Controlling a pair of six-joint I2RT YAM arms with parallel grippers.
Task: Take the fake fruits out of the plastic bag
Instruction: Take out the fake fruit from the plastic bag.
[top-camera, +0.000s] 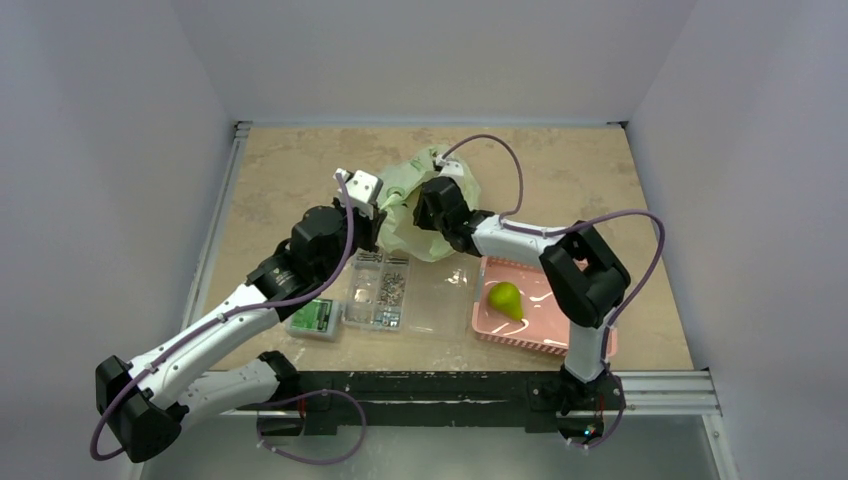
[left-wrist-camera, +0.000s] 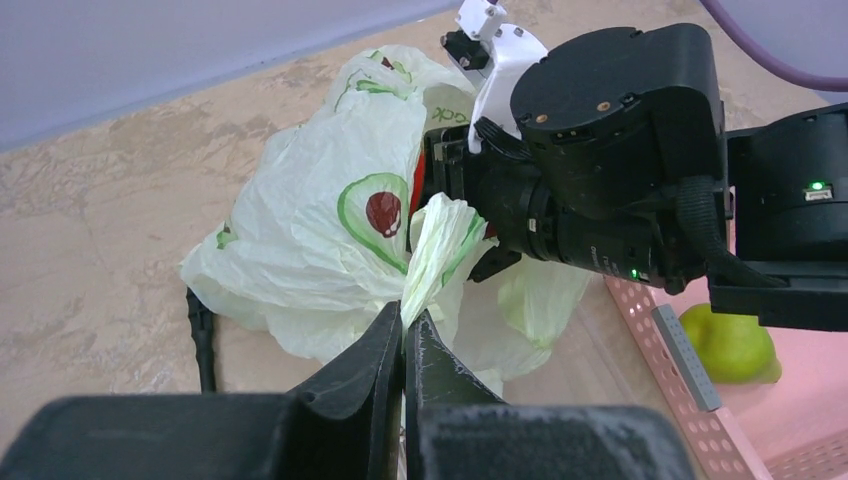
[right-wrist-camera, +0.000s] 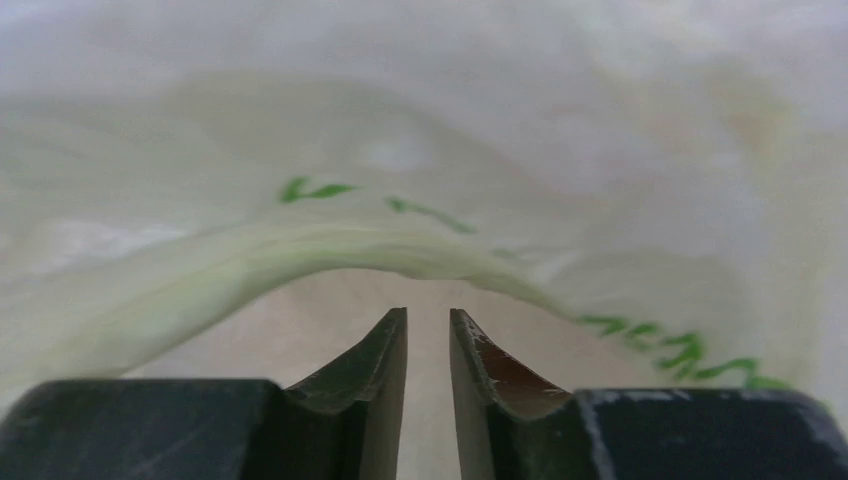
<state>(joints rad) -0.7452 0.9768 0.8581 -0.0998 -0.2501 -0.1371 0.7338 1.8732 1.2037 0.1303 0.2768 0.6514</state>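
Plastic bag (left-wrist-camera: 300, 230) fold pinched in left pincer (left-wrist-camera: 404, 325); right pincer (right-wrist-camera: 428, 320) inside bag, jaws narrowly apart, empty.

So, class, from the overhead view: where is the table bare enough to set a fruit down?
Bare tabletop left of the plastic bag and right of it, beyond the pink basket. Crowded centre: bag, clear box.

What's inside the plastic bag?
Only the right gripper, holding nothing, and the inside wall of the plastic bag show. Anything else in there is hidden by crinkled plastic.
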